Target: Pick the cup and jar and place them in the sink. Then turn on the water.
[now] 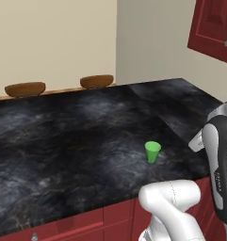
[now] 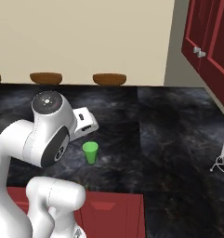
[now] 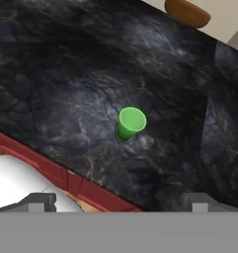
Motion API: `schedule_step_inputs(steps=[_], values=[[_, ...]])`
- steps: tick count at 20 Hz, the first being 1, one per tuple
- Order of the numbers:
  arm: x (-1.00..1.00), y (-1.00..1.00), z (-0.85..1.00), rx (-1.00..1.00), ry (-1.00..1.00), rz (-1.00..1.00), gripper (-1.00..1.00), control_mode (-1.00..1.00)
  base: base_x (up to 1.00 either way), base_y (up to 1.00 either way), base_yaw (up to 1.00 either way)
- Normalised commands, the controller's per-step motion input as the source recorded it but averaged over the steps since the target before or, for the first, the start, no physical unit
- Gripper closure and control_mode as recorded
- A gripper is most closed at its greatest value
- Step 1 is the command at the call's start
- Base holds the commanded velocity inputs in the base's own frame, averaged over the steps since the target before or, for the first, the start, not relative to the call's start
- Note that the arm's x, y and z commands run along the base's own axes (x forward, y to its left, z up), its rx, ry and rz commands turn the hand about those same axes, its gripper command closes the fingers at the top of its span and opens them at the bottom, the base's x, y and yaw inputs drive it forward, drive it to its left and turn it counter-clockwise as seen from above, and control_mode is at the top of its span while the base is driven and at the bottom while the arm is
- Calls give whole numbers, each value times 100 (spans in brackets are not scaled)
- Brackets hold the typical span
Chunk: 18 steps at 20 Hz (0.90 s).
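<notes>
The broad black marbled stone bench (image 1: 77,141) carried the work, with dark red cabinet fronts (image 1: 86,223) under its near edge and dark red wall cupboards (image 2: 208,42) above its right end. Along its far edge, against the cream wall, sat brown wooden rounded stool tops or bowls (image 2: 108,79); which they were could not be told. The white robot arm (image 2: 43,135) stood folded at the near edge, its hand raised over the bench. The small bright green tapered cup (image 3: 131,122) stood upright, mouth up, alone on bare stone close to the near edge, with nothing touching it. In the hand view the two dark fingers (image 3: 41,200) were spread wide apart and empty, well short of the cup and looking down on it at a slant. The step in hand appeared to be the first one, the approach to the cup, with nothing yet carried to the sink. The next move seemed to call for bringing the hand down and forward until the fingers straddled the cup's wall, then closing gently, since so light a cup could tip.
</notes>
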Motion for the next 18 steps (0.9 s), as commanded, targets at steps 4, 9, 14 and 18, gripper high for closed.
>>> schedule_step_inputs(steps=[4, 9, 14, 18], values=[[0, 0, 0, 0, 0, 0, -100, 100, 55, -15, 17], [0, 0, 0, 0, 0, 0, -100, 100, 58, -18, 15], [3, 0, 0, 0, 0, 1, -100, -100, 35, -4, 8], [0, 0, 0, 0, 0, 2, -100, -100, 0, 0, 0]])
